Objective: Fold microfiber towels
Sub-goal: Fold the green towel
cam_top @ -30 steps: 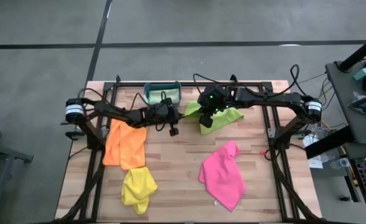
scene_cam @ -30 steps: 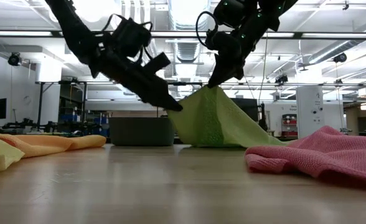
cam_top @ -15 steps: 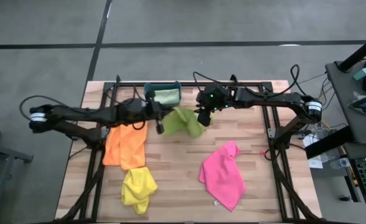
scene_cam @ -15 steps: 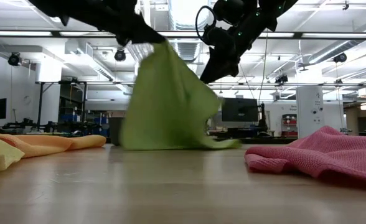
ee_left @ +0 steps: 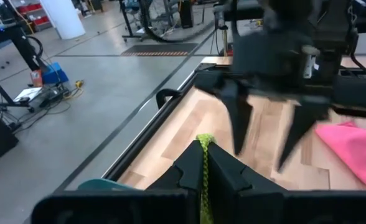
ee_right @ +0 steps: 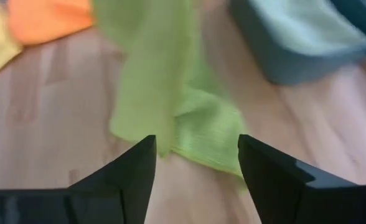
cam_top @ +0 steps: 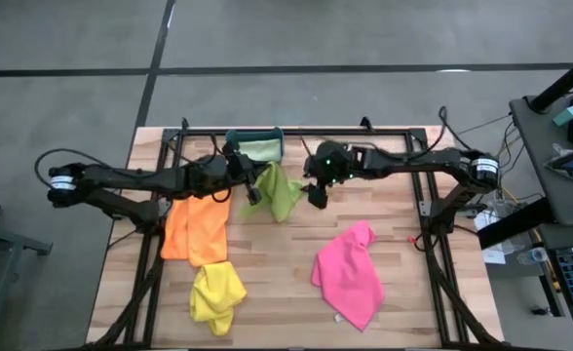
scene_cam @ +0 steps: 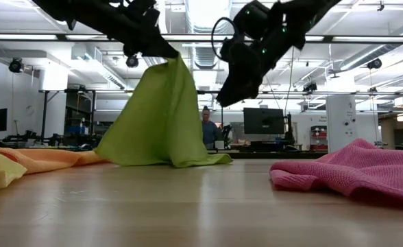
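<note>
My left gripper [cam_top: 251, 193] is shut on the lime green towel [cam_top: 282, 192], which hangs from it like a tent in the low view [scene_cam: 153, 116], just in front of the teal bin [cam_top: 255, 148]. My right gripper [cam_top: 316, 198] stands open just right of the towel and touches nothing; in its wrist view the towel [ee_right: 170, 106] lies beyond the spread fingers. A pale mint towel [cam_top: 260, 149] lies in the bin. The orange towel [cam_top: 197, 226], yellow towel [cam_top: 216, 292] and pink towel [cam_top: 350, 273] lie flat on the table. My left gripper pinches a top edge of the lime towel [ee_left: 203, 142] between its two shut fingers; one layer or several, I cannot tell. The fingers [scene_cam: 162, 48] slant down from the table's left. The towel hangs below them and spreads out, its lower edge [scene_cam: 181, 163] on the table.
The teal bin stands at the far edge, mid-table, close behind both grippers. Bare wood [cam_top: 277, 263] lies between the yellow and pink towels. A person [scene_cam: 206, 127] shows in the room beyond the table.
My right gripper has opened and let go of the lime towel. My left gripper has taken hold of the towel, risen and carried it toward the table's left. The towel, then stretched between both grippers, now hangs from the left one alone, lower edge dragged left along the table.
</note>
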You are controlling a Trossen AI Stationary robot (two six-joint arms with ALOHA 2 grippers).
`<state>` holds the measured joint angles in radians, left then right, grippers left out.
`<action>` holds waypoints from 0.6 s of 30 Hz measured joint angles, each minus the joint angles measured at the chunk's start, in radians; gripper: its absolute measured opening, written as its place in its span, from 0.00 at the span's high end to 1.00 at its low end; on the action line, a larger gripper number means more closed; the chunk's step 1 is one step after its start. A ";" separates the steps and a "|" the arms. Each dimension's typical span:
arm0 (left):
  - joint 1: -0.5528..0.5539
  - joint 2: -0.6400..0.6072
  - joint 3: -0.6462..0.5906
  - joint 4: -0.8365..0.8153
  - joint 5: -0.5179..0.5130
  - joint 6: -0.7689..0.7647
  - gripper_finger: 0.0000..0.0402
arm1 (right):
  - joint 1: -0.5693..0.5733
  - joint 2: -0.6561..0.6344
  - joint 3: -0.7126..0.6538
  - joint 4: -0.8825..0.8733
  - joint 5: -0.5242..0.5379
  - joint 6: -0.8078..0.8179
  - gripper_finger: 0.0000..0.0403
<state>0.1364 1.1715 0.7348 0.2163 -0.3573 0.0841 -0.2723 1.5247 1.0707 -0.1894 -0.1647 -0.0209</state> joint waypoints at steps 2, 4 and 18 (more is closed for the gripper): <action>0.000 0.001 0.000 0.002 0.000 0.000 1.00 | 0.010 0.024 -0.040 0.080 -0.004 -0.029 0.46; 0.000 0.000 -0.003 0.000 0.000 0.000 1.00 | 0.010 0.056 -0.073 0.158 -0.003 -0.036 0.46; 0.001 -0.002 -0.004 -0.004 0.000 0.000 1.00 | 0.013 0.310 -0.039 0.393 -0.176 -0.021 0.48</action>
<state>0.1371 1.1690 0.7307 0.2119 -0.3575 0.0845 -0.2596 1.8346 1.0319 0.2037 -0.3411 -0.0419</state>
